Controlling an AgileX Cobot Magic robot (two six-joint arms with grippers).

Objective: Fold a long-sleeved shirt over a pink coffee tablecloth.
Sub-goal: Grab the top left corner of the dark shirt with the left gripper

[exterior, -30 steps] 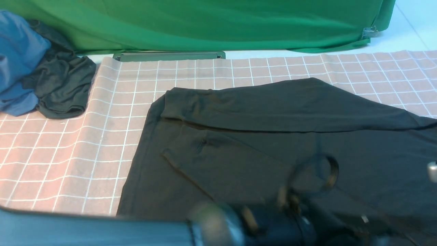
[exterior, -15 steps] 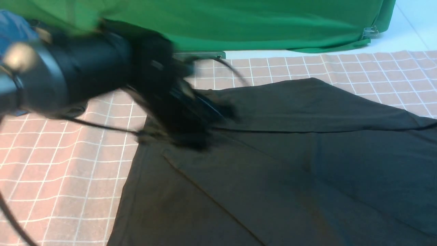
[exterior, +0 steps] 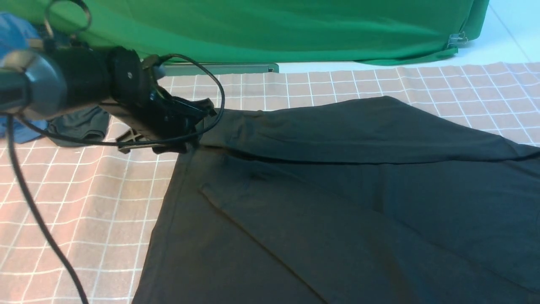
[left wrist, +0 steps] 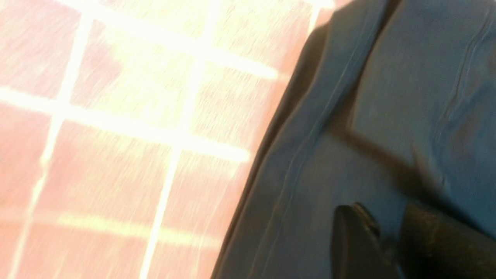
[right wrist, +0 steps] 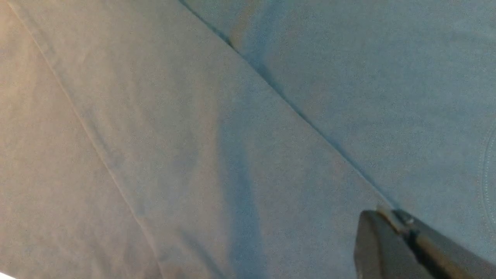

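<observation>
The black long-sleeved shirt (exterior: 337, 190) lies spread on the pink coffee tablecloth (exterior: 84, 190), with a sleeve folded across its far side. My left gripper (exterior: 202, 116) reaches in from the left to the shirt's far-left corner. In the left wrist view its fingers (left wrist: 350, 240) hover just over the shirt's hem (left wrist: 310, 128), slightly open, with fabric showing in the narrow gap and the grid cloth (left wrist: 116, 135) beside it. My right gripper (right wrist: 393, 217) is shut with nothing in it, high over plain shirt fabric (right wrist: 193, 135). It is out of the front view.
A bright green cloth (exterior: 274, 29) hangs along the back. A blue garment (exterior: 17, 33) and a smaller dark garment (exterior: 80, 124) lie bunched at the far left, partly behind my left arm. The arm's black cable (exterior: 33, 211) droops over the tablecloth's left part.
My left arm has swung from the near edge up and across to the far left. Its gripper is now moving at the shirt's far-left corner. The shirt lies much as before.
</observation>
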